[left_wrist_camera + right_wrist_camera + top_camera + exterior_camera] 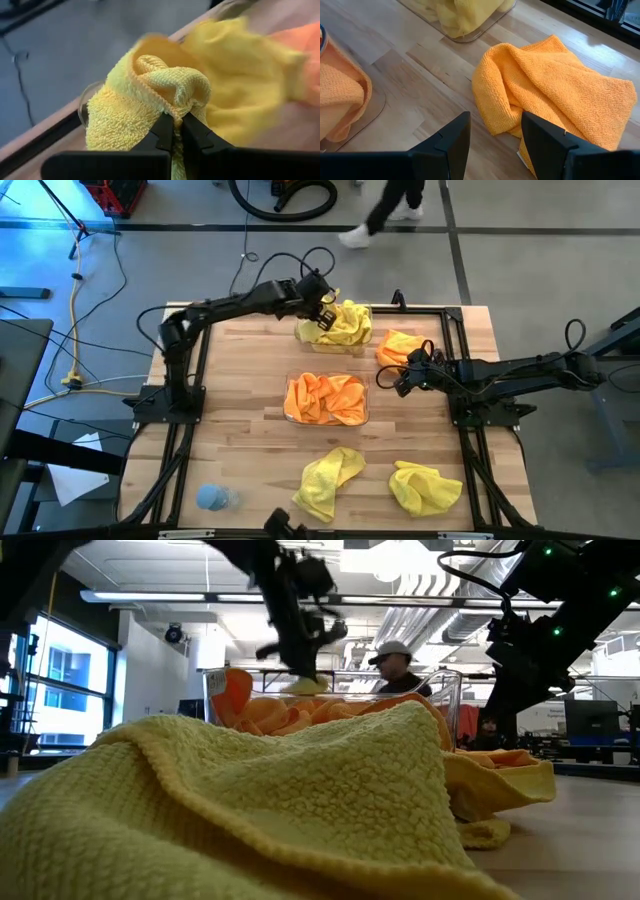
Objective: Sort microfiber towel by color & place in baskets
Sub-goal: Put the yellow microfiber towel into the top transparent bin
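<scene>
My left gripper is at the far basket, shut on a yellow towel that hangs in the air over it. The middle basket holds orange towels. A loose orange towel lies on the table at the far right. My right gripper is open just on the near side of it, touching nothing. Two more yellow towels lie near the table's front edge. My left gripper pinches a raised fold of the yellow towel between its two fingertips. The fingers come from above, slanting down from the table's left. The fold is drawn up to the fingers, and the rest of the towel hangs over the basket below.
A small pale blue lump lies at the front left corner. A black metal frame runs round the table top. A person walks on the floor beyond the far edge. Bare wood lies between the middle basket and the front towels.
</scene>
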`<act>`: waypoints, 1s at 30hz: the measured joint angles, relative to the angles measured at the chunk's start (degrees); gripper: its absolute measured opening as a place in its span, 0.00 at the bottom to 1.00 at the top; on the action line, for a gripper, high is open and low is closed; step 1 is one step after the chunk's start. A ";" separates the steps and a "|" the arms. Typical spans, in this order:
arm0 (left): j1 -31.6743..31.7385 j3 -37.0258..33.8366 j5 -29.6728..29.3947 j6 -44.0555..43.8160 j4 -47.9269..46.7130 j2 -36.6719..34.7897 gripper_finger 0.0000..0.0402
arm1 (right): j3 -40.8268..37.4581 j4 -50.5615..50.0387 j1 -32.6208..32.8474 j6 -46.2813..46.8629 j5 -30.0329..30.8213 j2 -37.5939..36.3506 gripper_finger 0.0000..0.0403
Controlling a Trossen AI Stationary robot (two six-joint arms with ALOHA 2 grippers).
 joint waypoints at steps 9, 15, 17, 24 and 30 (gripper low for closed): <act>2.31 0.00 2.22 -3.03 2.61 12.32 0.01 | 0.00 0.00 0.00 0.00 0.02 0.00 0.43; 2.35 0.04 4.57 -1.92 3.88 15.20 0.07 | 0.00 0.00 0.02 -0.02 0.02 0.00 0.43; 2.33 0.07 4.59 -2.10 3.90 15.20 0.10 | 0.00 0.00 0.00 -0.02 0.02 0.00 0.43; 2.31 0.07 4.81 -2.36 3.44 13.92 0.26 | 0.00 -0.02 0.00 -0.02 0.02 0.00 0.43; 2.31 -0.03 4.27 -1.30 2.69 10.93 0.33 | 0.00 -0.04 0.00 -0.02 0.03 0.00 0.43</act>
